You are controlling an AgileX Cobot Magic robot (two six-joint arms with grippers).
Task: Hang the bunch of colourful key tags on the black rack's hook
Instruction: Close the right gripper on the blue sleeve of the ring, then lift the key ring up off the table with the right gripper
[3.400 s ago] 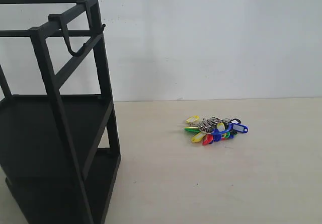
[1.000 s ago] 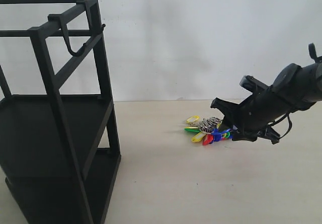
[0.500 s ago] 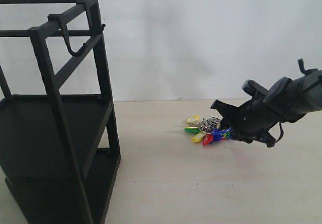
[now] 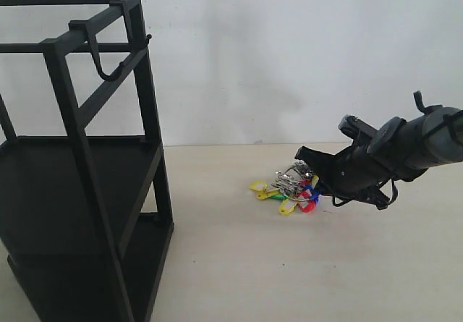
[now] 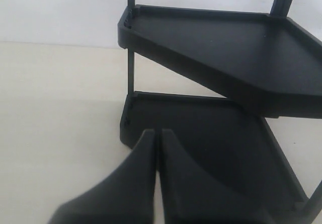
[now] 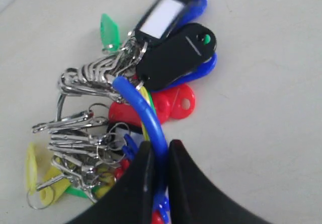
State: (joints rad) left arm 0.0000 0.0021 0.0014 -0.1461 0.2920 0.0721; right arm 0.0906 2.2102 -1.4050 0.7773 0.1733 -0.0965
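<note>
The colourful key tag bunch (image 4: 288, 189) lies partly lifted off the tabletop right of centre, its yellow, green and red tags trailing left. My right gripper (image 4: 312, 181) is shut on the bunch's blue sleeve (image 6: 143, 114), which runs up between the two black fingers (image 6: 140, 183); silver rings and tags (image 6: 85, 133) fan out beside it. The black rack (image 4: 79, 170) stands at the left, with the J-shaped hook (image 4: 107, 65) hanging from its top bar. My left gripper (image 5: 157, 136) is shut on nothing, facing the rack's lower shelves (image 5: 221, 63); it does not show in the exterior view.
A pale tabletop (image 4: 289, 264) stretches between the rack and the right arm (image 4: 405, 152). A white wall stands behind. The rack's lower shelf (image 5: 211, 148) lies close in front of my left gripper.
The right arm came in from the right, closed on the bunch's blue sleeve and has dragged and lifted the bunch a little to the left. The rack has stayed put.
</note>
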